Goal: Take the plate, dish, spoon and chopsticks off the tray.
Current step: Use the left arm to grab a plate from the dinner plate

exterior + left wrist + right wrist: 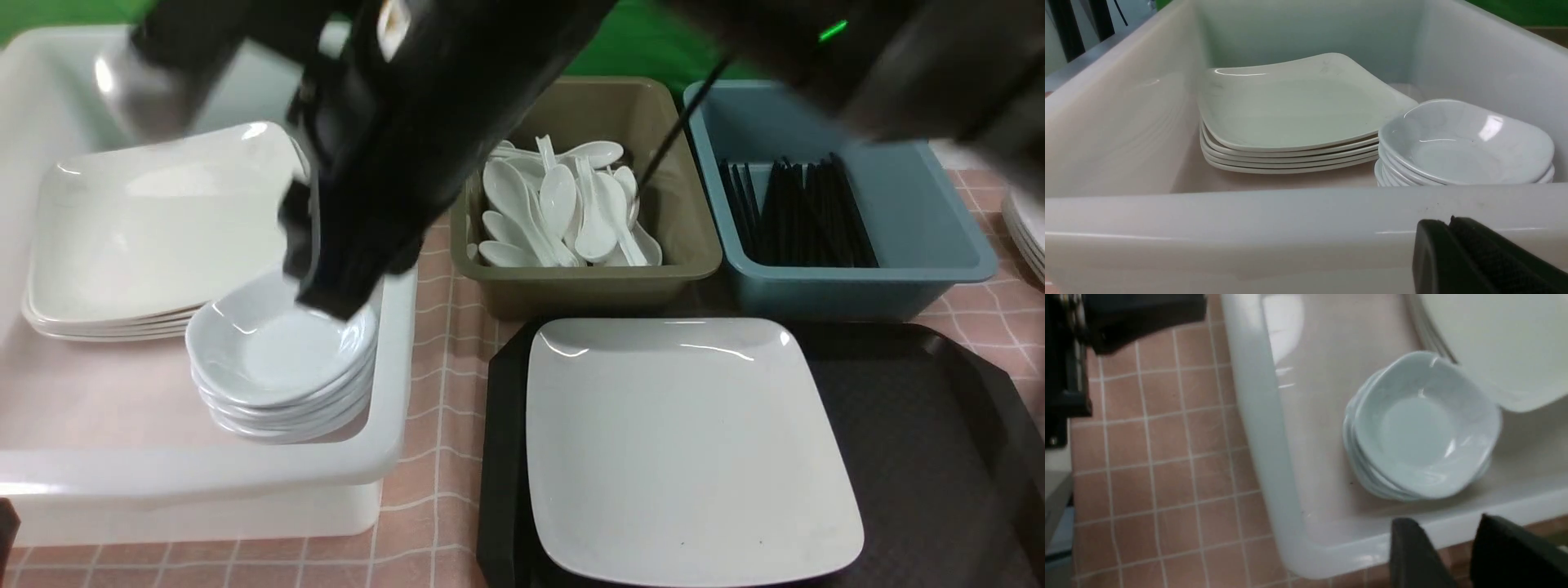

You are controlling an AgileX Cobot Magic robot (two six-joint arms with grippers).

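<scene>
The large white plate (pixel 686 441) lies on the black tray (pixel 922 425), and nothing else shows on the visible part of the tray. My right gripper (pixel 331 298) reaches across over the white bin, high above a stack of small dishes (pixel 282 351). In the right wrist view its fingers (pixel 1412 547) stand apart with nothing between them. My left gripper (pixel 1447 222) is shut and empty, low outside the bin's near wall. Spoons (pixel 563 212) lie in the olive bin and chopsticks (pixel 804 216) in the blue bin.
The white bin (pixel 204 474) also holds a stack of large plates (pixel 155 229). The olive bin (pixel 588 286) and blue bin (pixel 849 286) stand behind the tray. More white plates (pixel 1030 229) sit at the right edge. The cloth is pink checked.
</scene>
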